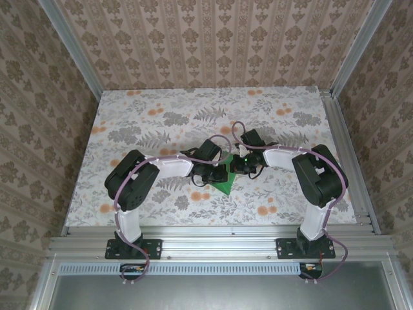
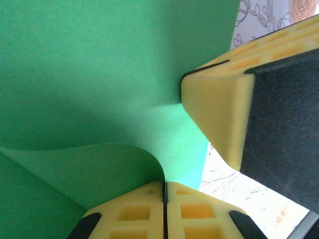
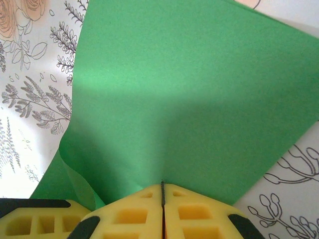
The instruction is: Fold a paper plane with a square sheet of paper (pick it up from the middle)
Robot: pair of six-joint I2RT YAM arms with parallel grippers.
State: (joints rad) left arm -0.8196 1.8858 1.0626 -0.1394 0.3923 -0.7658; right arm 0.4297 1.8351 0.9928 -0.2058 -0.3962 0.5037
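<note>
The yellow fingertips of the left gripper [image 2: 165,194] sit closest to its wrist camera. They are pressed together with no gap, and an edge of the green sheet of paper [image 2: 99,74] is nipped between them. The paper rises from that pinch and curls over in a loose flap on the left of that view, with a 2nd layer beneath it.

In its own wrist view the right gripper [image 3: 163,194] is likewise closed tight, clamped on the paper's near edge. The sheet fans away from it over the flowered table [image 3: 30,99]. At the lower left of that view the paper tucks under itself beside another yellow finger [image 3: 35,219].

Back in the left wrist view, a yellow and black finger [image 2: 219,114] of the right gripper touches the same sheet, just beside the left gripper's pinch.

From above, both arms bend inward and the 2 grippers meet near the middle of the table. The paper shows there as a small green triangle between and just below them.
</note>
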